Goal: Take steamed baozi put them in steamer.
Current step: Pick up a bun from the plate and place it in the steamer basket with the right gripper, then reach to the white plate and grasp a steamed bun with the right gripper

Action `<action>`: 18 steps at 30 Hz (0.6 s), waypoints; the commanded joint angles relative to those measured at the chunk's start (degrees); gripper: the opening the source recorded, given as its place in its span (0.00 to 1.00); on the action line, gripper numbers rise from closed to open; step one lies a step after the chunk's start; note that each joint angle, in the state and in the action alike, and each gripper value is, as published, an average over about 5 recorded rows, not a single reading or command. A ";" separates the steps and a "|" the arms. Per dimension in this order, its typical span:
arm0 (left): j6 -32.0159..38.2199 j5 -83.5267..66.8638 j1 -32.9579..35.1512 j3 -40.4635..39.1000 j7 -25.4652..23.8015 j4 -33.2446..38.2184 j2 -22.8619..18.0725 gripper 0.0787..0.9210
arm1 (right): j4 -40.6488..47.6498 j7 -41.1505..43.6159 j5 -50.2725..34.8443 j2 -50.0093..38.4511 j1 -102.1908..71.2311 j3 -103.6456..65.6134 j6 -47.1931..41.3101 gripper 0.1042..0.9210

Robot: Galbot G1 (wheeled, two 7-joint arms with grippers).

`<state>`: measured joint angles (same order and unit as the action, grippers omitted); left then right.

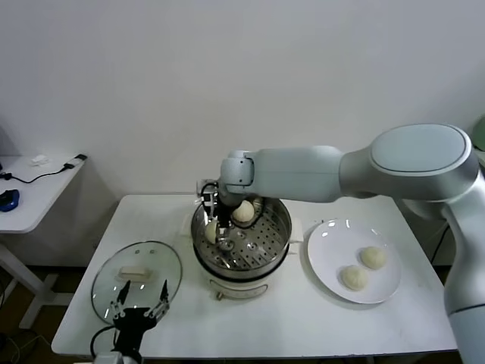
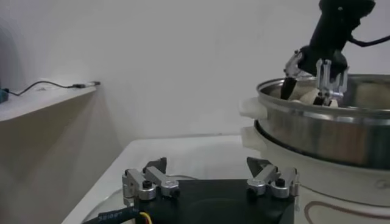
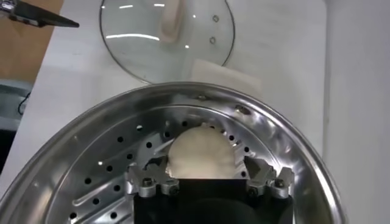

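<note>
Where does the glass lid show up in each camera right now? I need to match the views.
Head: the glass lid lies flat on the table, on the left of the steamer.
Left wrist: only part of its rim, under the left gripper.
Right wrist: beyond the steamer's rim.
Shared landmark: the steamer.

Smooth pale-grey shells on the right arm [image 1: 318, 173], bulging at a rounded elbow joint. Black right claw [image 3: 201, 179] with silver finger brackets and dark screws. Black left claw [image 2: 210, 182], matching silver brackets, yellow cable beneath.
</note>
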<state>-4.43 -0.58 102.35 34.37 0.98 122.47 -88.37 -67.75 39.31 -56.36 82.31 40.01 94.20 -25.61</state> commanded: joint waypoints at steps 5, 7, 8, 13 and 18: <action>0.21 0.09 0.27 -0.47 0.00 0.12 0.04 0.88 | -8.15 12.55 4.15 -17.16 13.08 0.12 8.54 0.88; 0.18 0.07 0.27 -0.51 -0.02 0.25 0.08 0.88 | -10.70 15.24 4.47 -22.90 16.26 2.47 10.02 0.88; 0.15 0.06 0.25 -0.52 -0.05 0.35 0.11 0.88 | -11.97 16.47 4.91 -25.72 17.80 3.98 10.73 0.88; -0.01 -0.12 -0.06 -0.39 -0.21 0.59 0.23 0.88 | -16.26 20.00 12.52 -39.10 22.64 13.10 13.47 0.88; -0.10 -0.18 -0.48 -0.30 -0.24 0.21 0.00 0.88 | -19.02 19.49 21.56 -48.59 19.90 18.75 14.13 0.88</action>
<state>-4.50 -0.73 101.95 34.07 0.77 122.86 -88.33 -81.08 54.14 -44.58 51.01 55.98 104.35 -15.05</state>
